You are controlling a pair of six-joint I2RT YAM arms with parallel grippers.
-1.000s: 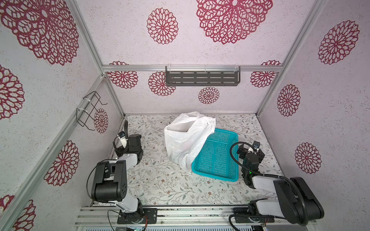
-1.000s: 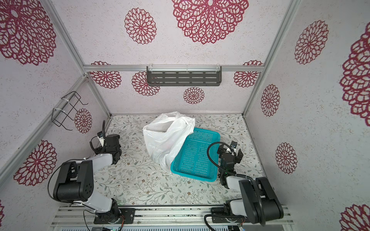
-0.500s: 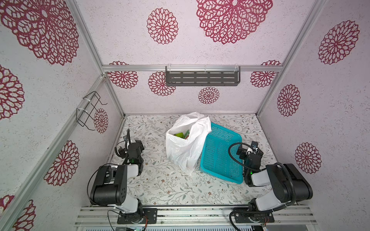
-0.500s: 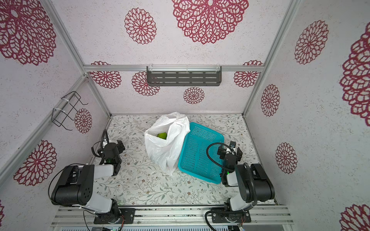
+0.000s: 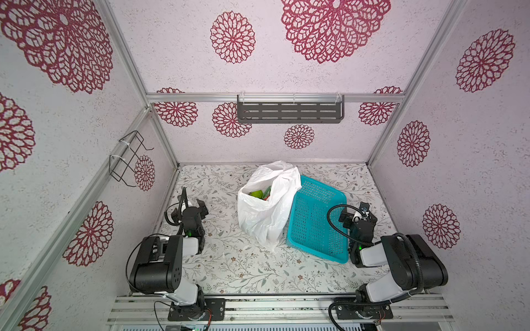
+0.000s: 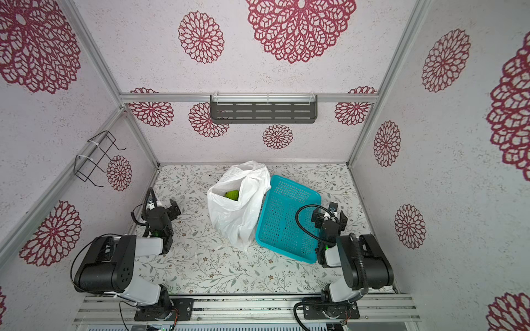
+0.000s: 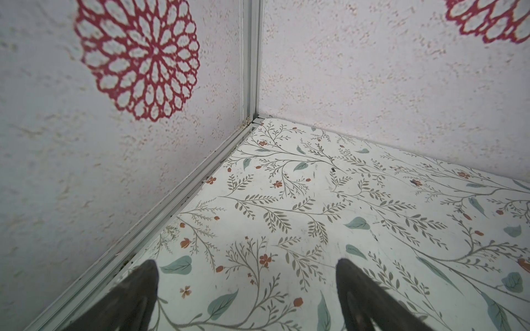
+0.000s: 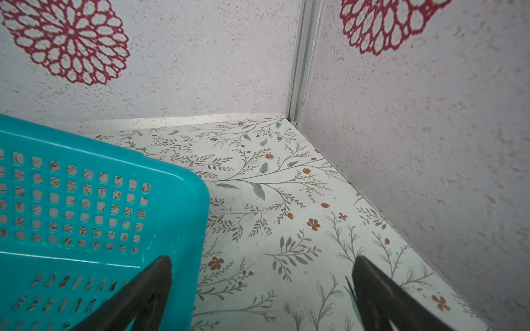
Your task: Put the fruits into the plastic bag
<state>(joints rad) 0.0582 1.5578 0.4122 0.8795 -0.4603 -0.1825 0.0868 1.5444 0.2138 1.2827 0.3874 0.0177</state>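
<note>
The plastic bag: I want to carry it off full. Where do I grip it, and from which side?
Probably the bunched top edge of the plastic bag, from above on the left: the mouth stands open upward with fruits inside, so a high grip keeps them in, and the teal basket crowds its right side.

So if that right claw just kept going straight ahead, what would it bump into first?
Probably nothing soon: the open right gripper points past the teal basket over floral tabletop, toward the corner post.

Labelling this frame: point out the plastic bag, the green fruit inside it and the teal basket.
plastic bag point(image 5: 259, 220): a top view, white front side.
green fruit point(image 6: 232, 195): a top view, its visible top.
teal basket point(image 5: 314, 220): a top view, bare perforated floor.
</note>
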